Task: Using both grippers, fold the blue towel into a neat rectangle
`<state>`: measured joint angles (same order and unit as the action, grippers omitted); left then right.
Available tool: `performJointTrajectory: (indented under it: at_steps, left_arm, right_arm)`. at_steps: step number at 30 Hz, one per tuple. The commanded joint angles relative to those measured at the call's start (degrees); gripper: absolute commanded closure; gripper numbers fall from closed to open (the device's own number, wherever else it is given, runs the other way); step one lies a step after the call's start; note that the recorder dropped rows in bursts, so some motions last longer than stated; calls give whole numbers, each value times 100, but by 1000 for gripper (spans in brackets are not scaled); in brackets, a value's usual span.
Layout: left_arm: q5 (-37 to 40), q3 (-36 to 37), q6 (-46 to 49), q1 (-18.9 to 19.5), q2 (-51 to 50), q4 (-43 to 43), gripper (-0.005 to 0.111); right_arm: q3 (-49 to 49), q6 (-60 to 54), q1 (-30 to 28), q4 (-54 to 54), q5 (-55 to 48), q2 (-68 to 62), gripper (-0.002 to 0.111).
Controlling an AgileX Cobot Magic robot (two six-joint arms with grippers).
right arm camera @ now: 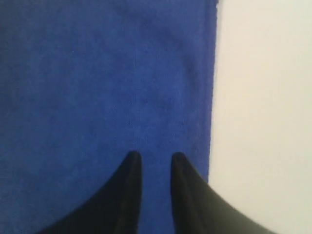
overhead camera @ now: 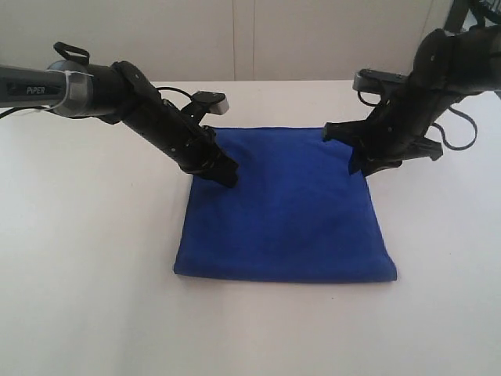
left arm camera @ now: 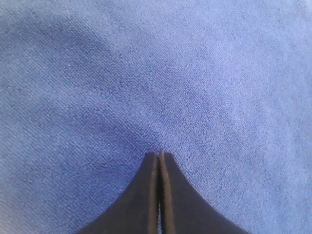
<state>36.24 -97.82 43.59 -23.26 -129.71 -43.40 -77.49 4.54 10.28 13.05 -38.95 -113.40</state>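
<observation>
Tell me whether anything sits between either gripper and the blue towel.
Nothing visible does. The left gripper, shut, and the right gripper, slightly open, both sit directly over the bare towel, the right one near its edge.

White table before pale panelled wall.

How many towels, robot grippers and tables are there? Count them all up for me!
Towels: 1, the blue towel
Grippers: 2, the left gripper and the right gripper
Tables: 1, the white table
Total: 4
</observation>
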Motion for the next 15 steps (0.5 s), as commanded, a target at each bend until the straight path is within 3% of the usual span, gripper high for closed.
performJointTrajectory:
  at_steps: [1, 8, 15]
  left_arm:
    - [60, 0, -2, -30, 32, -66, 107]
    - [60, 0, -2, -30, 32, -66, 107]
    - [60, 0, -2, -30, 32, -66, 107]
  right_arm:
    - [-14, -38, -2, 23, 371, -363, 100]
    - [-40, -25, -2, -698, -49, -543, 104]
    - [-50, -25, -2, -685, -469, 200, 104]
